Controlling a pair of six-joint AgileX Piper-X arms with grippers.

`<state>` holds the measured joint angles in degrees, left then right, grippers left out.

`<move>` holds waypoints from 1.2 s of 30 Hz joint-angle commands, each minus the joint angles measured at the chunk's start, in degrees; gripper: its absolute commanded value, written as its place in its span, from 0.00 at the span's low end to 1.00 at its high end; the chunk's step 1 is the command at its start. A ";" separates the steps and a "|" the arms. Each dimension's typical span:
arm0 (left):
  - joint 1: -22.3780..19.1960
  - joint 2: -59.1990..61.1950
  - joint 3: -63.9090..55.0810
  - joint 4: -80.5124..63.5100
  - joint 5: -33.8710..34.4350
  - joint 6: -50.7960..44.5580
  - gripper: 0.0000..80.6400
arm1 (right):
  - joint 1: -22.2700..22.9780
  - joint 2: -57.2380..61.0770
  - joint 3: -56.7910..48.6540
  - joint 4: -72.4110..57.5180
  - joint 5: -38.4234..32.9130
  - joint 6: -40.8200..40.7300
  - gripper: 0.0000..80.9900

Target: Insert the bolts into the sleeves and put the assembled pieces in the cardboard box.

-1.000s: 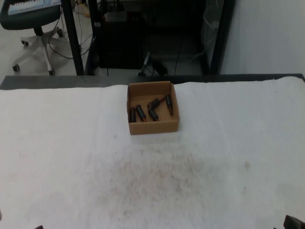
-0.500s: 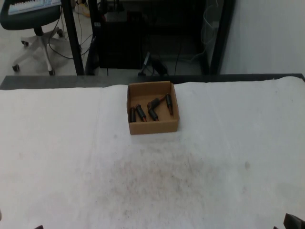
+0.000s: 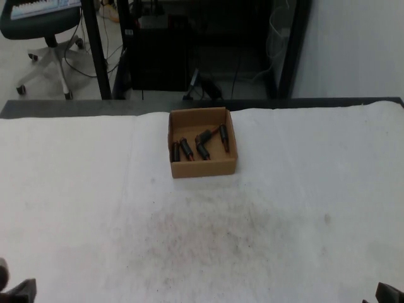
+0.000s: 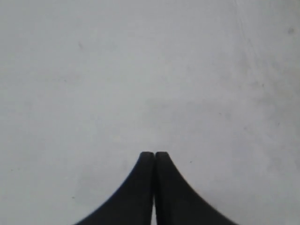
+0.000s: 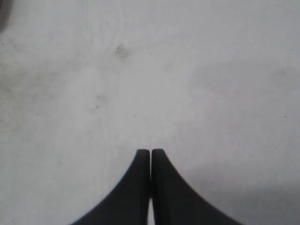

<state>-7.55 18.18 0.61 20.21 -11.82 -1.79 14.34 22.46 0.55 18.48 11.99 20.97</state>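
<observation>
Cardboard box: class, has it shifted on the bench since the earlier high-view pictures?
No. The cardboard box keeps the same place, just short of the bench's dark far edge.

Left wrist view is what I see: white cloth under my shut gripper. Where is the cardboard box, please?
Observer: The cardboard box stands on the white cloth, toward its far side, about midway across.
Operator: Is something inside it?
Observer: Yes, several dark pieces lie on its floor.
Operator: And the other arm?
Observer: The right gripper is shut on nothing, above bare cloth.
</observation>
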 commanded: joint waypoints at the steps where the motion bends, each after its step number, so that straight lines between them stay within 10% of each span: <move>1: -0.01 -0.60 -0.61 2.57 -1.19 8.66 0.00 | -0.24 -0.29 -0.54 -0.76 0.02 0.07 0.01; 23: -0.01 -0.60 -0.61 2.37 -1.00 9.12 0.00 | -0.24 -0.29 -0.54 -0.76 0.02 0.07 0.01; 36: -0.01 -0.60 -0.61 2.37 -1.00 9.12 0.00 | -0.24 -0.29 -0.54 -0.74 7.64 -20.97 0.01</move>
<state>-7.55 18.18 0.61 22.76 -12.29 6.83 14.34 22.46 0.55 18.48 20.42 3.42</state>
